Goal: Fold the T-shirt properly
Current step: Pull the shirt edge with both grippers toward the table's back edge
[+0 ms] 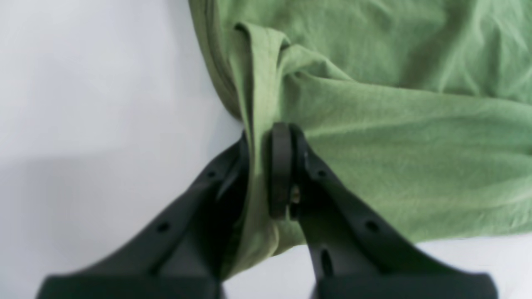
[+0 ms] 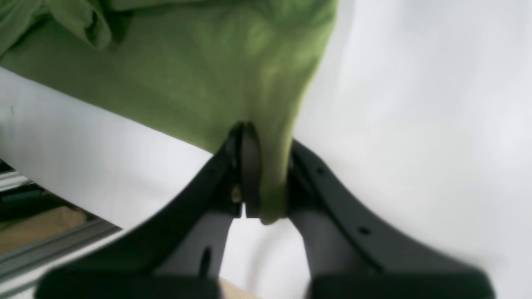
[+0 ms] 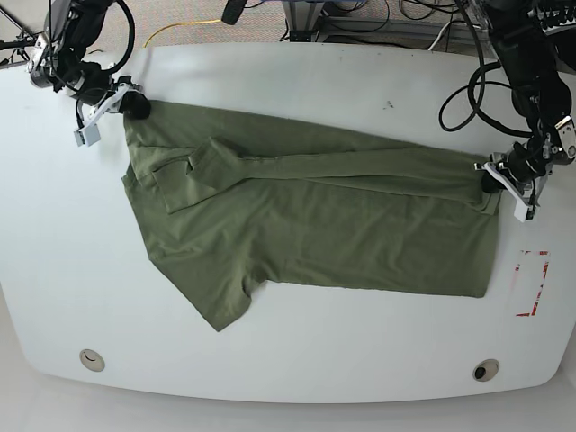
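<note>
An olive-green T-shirt (image 3: 306,225) is laid out across the middle of a white surface (image 3: 297,360), lengthwise from left to right in the base view. No print is seen on the cloth. The fabric is wrinkled, and a long fold is noted running along the far half of the garment. One short sleeve (image 3: 220,301) is spread toward the near left, and a second sleeve (image 3: 180,171) is folded over onto the body near the far left corner. The right-hand edge is seen as a fairly straight hem.

The left tool (image 1: 266,166) is found at the right edge of the shirt in the base view; in its wrist view the jaws are pressed together on a bunched edge of cloth. The right tool (image 2: 262,170) is found at the far left corner of the shirt; in its wrist view a strip of cloth is pinched between its jaws.

The surface is white, with rounded corners. A round fitting (image 3: 91,360) is set near the left near corner and a second one (image 3: 486,370) near the right near corner. A red-marked rectangle (image 3: 533,283) is noted near the right edge. Cables (image 3: 378,18) are seen beyond the far edge, among them a yellow one (image 3: 180,29).
</note>
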You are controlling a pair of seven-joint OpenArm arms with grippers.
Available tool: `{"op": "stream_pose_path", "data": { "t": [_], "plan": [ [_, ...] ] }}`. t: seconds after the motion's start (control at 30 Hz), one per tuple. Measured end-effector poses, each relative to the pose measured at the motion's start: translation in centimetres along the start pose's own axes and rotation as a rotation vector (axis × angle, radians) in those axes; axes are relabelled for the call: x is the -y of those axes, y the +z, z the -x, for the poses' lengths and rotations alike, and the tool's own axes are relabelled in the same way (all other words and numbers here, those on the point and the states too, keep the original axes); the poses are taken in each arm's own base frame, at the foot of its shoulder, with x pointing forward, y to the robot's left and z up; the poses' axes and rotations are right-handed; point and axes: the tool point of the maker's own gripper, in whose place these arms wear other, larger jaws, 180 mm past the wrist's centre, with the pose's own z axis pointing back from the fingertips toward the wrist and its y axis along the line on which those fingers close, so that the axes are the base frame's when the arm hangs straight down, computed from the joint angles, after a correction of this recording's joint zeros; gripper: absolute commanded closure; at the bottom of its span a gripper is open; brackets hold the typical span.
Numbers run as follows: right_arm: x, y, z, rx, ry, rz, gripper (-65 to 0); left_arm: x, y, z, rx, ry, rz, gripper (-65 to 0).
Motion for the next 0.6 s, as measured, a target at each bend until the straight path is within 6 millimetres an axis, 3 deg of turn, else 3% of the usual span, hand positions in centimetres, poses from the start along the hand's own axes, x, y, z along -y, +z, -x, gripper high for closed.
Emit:
{"op": "stream_pose_path", "data": {
  "t": [0.47,0.6],
  "plan": [
    [4.8,5.3,0.1,-0.135,0.114,0.137,-0.6,2.0,6.7,8.4,-0.195,-0.212,-0.046,-0.4],
    [5.3,6.1,0.6,-0.163,0.121,0.15,-0.8,1.4,8.7,10.2,-0.22,-0.202,-0.089,-0.4]
  ]
}}
